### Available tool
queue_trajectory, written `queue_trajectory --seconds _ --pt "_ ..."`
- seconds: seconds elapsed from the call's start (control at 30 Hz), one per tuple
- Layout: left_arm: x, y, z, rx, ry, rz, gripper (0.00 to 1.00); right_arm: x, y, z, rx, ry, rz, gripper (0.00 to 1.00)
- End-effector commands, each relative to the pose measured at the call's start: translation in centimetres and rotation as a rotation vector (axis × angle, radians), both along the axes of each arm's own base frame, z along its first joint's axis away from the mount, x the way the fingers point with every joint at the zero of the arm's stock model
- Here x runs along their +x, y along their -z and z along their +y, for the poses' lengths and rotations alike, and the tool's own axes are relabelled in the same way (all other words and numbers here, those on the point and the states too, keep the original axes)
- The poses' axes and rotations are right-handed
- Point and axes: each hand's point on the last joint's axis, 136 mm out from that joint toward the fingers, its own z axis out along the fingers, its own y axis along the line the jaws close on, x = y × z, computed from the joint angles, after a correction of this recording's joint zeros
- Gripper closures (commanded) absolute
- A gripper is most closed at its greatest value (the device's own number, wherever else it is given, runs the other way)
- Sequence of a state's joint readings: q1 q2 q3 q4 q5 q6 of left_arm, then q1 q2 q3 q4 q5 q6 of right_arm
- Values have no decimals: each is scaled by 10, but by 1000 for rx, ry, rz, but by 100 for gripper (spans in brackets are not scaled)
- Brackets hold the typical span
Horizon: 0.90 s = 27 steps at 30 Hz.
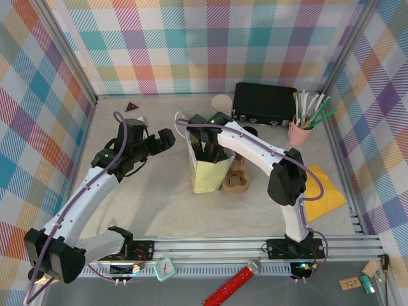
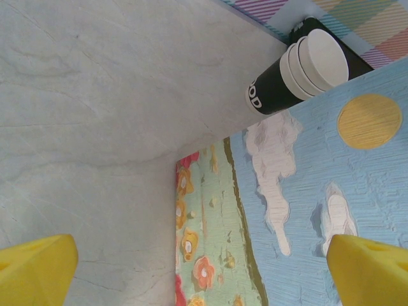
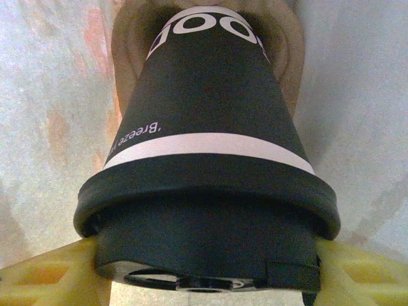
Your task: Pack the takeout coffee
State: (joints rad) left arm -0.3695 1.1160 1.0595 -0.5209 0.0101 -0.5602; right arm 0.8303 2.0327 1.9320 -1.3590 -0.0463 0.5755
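Clamping noted low in right wrist frame: takeout coffee [image 3: 210, 159] held at black lid between yellow fingers of right gripper [image 3: 204, 277]. Cup seen inside open top of paper bag [image 1: 209, 173], centre of top frame. Left gripper [image 1: 164, 141] spread wide, just left of bag.

Bare table [image 1: 159, 210] left of bag [image 1: 205, 178] (right claw [image 1: 206, 146] filling its mouth), wooden holder [image 1: 236, 181] tight against its right

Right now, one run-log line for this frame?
right gripper: shut on takeout coffee at lid, inside paper bag | left gripper: open, empty, beside bag | status: cup not yet released
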Motion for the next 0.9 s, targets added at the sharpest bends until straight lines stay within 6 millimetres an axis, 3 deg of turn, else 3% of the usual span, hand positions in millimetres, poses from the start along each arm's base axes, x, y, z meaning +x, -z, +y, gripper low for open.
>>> queue_trajectory --seconds 0.0,0.3,0.87 --pt "4 -15 0 -23 -3 -37 0 23 24 -6 -71 9 -50 34" --pt "6 -14 -3 -34 5 -34 0 26 4 -5 -52 12 -81 35" --pt "5 -14 -4 -38 11 -36 0 28 -7 -6 -46 16 -100 35"
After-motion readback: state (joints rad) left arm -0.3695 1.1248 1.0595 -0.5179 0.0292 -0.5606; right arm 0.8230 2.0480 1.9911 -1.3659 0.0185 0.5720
